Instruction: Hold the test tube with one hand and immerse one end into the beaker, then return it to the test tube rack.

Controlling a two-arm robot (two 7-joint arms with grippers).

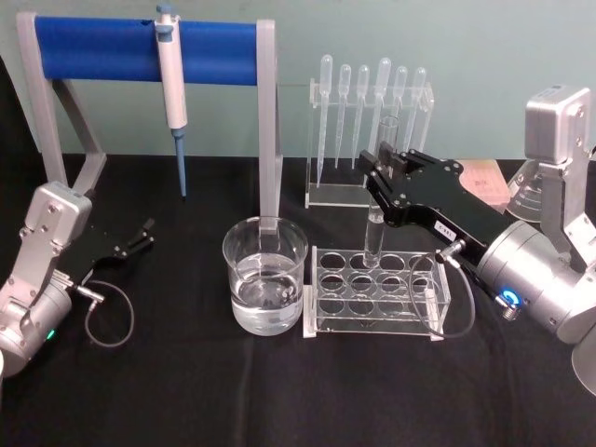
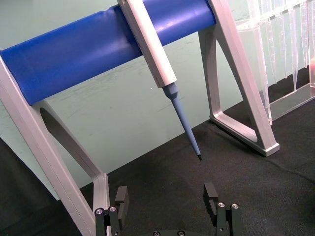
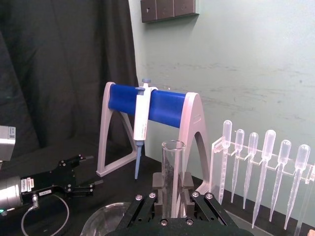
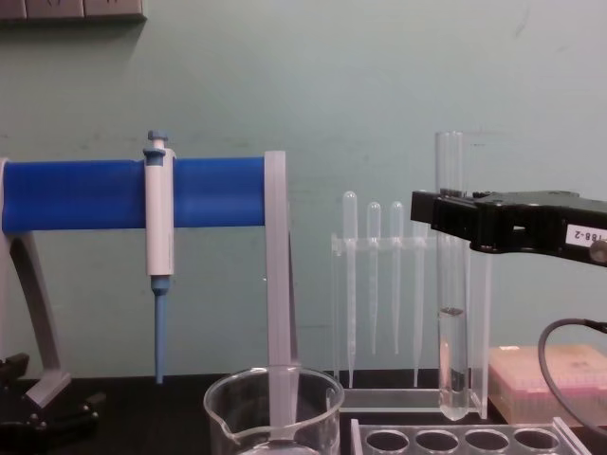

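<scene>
Pinching the test tube (image 4: 451, 313) in its upper part, the right gripper (image 1: 377, 166) holds it upright over the test tube rack (image 1: 321, 307). The tube's rounded end is just above the far holes, its open rim is up, and its long axis is vertical. Clear liquid fills its lower part. The beaker (image 1: 235, 270) stands just beside the rack, on the robot's left.

Likely risks:
- the smooth glass slipping through the jaws;
- the rounded end clipping the rack's top plate or the beaker's rim if carried too low;
- tilting, which would spill the contents.

The left gripper (image 1: 140, 233) lies parked on the table (image 1: 186, 391), jaws spread.
</scene>
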